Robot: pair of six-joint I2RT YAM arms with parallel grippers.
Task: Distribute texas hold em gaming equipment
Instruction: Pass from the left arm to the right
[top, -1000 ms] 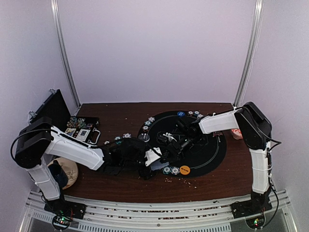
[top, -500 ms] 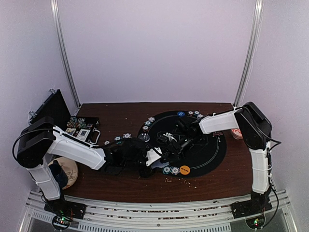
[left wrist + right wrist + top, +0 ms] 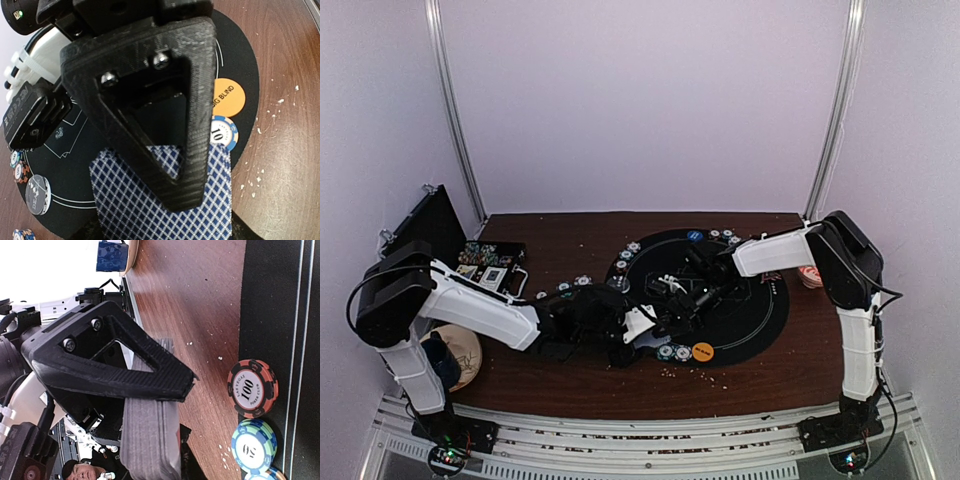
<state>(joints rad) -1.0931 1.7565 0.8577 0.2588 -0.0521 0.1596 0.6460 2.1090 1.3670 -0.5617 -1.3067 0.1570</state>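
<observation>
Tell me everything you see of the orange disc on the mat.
The orange disc is flat, round, plastic-looking, printed BIG BLIND in black. It lies face up on the black mat, close to the mat's near edge, right beside a striped chip marked 10; whether they touch is unclear. Nothing grips it.

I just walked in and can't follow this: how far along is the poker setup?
Done: striped poker chips line parts of the round black mat's rim, and the orange Big Blind disc sits on it. In hand: the right gripper clamps a grey stack of cards, while the left gripper seems to pinch a blue-diamond-backed card from it. Left: dealing cards out; more chips sit in the open black case.
</observation>
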